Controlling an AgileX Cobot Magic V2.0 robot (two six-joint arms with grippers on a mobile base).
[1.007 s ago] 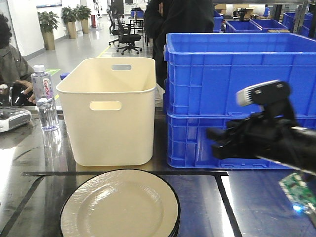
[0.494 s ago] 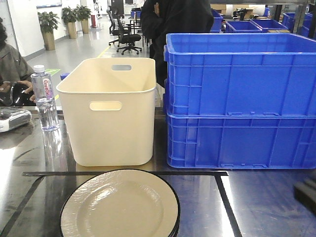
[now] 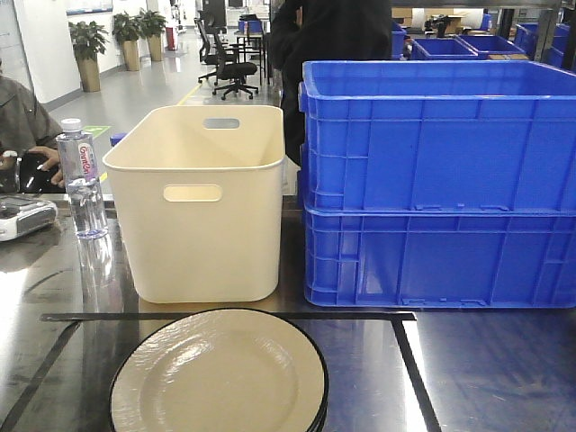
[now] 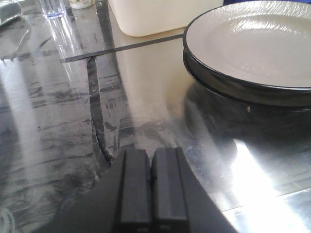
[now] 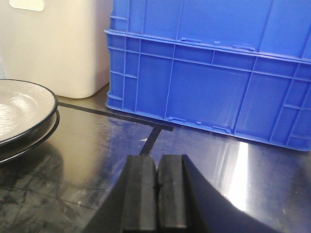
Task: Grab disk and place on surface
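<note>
Presently we logged: plates, two stacked, cream with black rims, low centre of the front view, on the surface inside the tape lines. Bin, cream, behind them; crates, blue, stacked, right. Bottle, far left. Our left gripper and right gripper: fingers pressed together, holding nothing, well above the metal.
</note>
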